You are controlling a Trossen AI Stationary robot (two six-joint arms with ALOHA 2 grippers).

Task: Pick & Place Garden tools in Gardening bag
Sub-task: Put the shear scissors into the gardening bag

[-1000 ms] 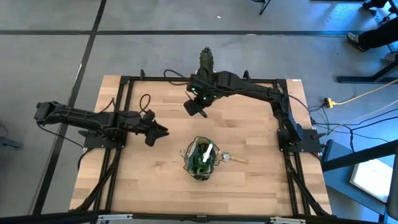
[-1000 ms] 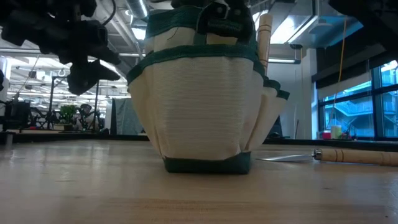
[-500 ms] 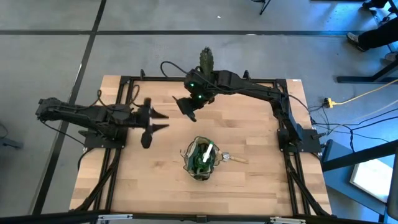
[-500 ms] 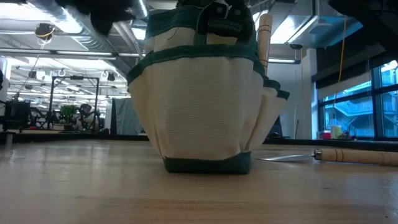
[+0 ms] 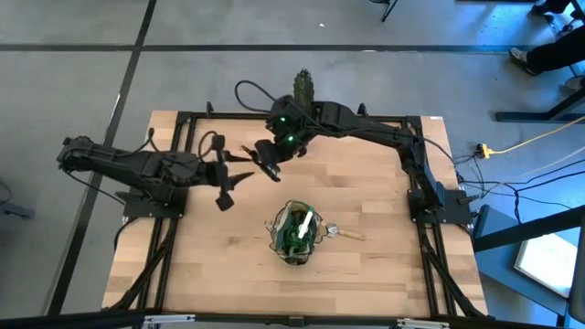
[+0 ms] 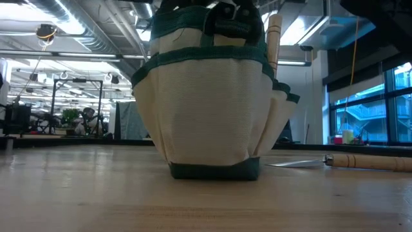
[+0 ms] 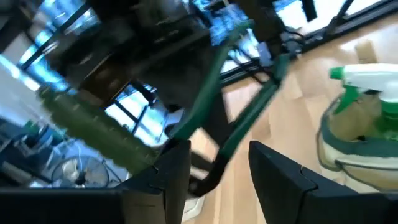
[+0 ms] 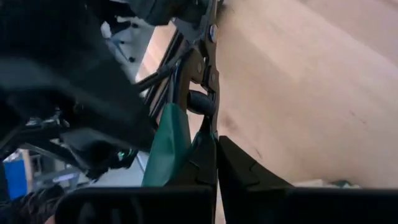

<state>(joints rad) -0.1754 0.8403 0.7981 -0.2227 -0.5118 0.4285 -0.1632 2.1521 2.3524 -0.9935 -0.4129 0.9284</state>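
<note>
The pruning shears [image 8: 199,93], with green grips and dark blades, hang above the table's far middle. My right gripper [image 5: 268,157] is shut on them. My left gripper [image 5: 236,174] faces them, open. In its wrist view the shears' near end [image 7: 214,168] stands between my left gripper's [image 7: 217,155] fingers with a gap on each side. The gardening bag [image 5: 294,233] stands upright on its base at the table's middle. The green sprayer [image 7: 367,81] and a wooden-handled tool [image 6: 275,38] are in it. A wooden-handled trowel [image 6: 367,161] lies flat beside it. My right gripper pinches the shears by a green grip [image 8: 171,143] between its two shut fingers. The fingers slant down from the table's far right and lie along the shears. The shears are lifted clear, with the pivot and blades [image 8: 210,37] pointing away from the gripper toward my left arm.
A green cactus [image 5: 303,87] stands at the table's far edge behind my right arm. A black frame [image 5: 183,119] runs round the tabletop. Bare wood lies near the front edge [image 5: 292,292] and left of the bag.
My left gripper has risen out of the low view, rolled about its own axis and drawn toward the shears. My right gripper has carried the shears a little toward the table's left and turned them toward my left gripper. Bag and trowel have stayed put.
</note>
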